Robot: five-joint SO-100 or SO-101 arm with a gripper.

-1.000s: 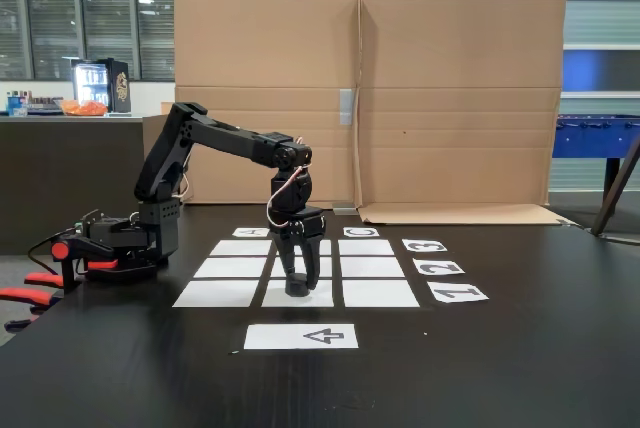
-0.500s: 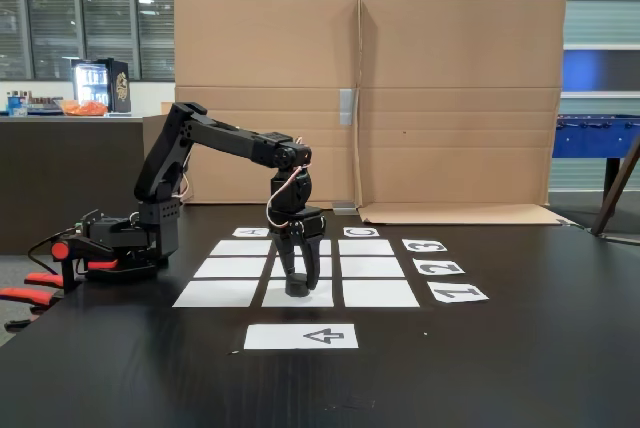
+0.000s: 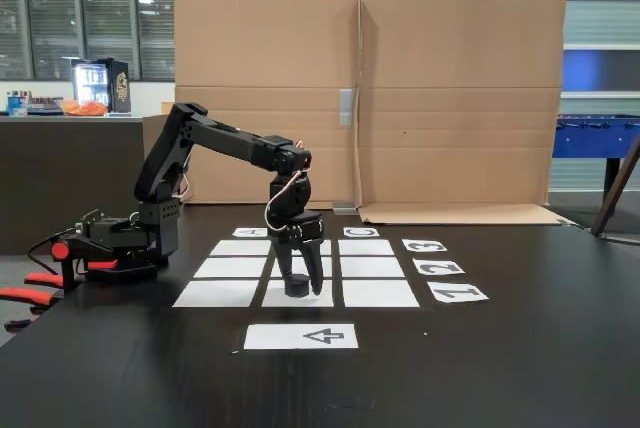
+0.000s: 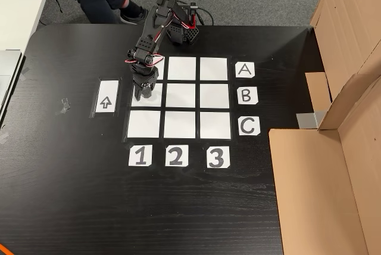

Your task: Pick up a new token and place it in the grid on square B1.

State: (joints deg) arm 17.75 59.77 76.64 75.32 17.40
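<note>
Gripper (image 3: 298, 284) is down over the grid (image 3: 372, 267), fingers spread narrowly either side of the token (image 3: 297, 286). The puck rests on square B1 (image 3: 316, 296), the middle cell of the near row, just behind the arrow sheet (image 3: 301, 336). From above, the gripper (image 4: 143, 92) covers that cell.

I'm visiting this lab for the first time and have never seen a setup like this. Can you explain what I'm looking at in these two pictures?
It is a small black robot arm clamped to a dark table. One picture looks across the table from the side; the other looks down from above. On the table lies the grid, nine white paper squares with cards A, B, C and 1, 2, 3, plus an arrow sheet. The end effector hangs over square B1, its fingers spread around the token, a small black puck sitting on the paper.
</note>
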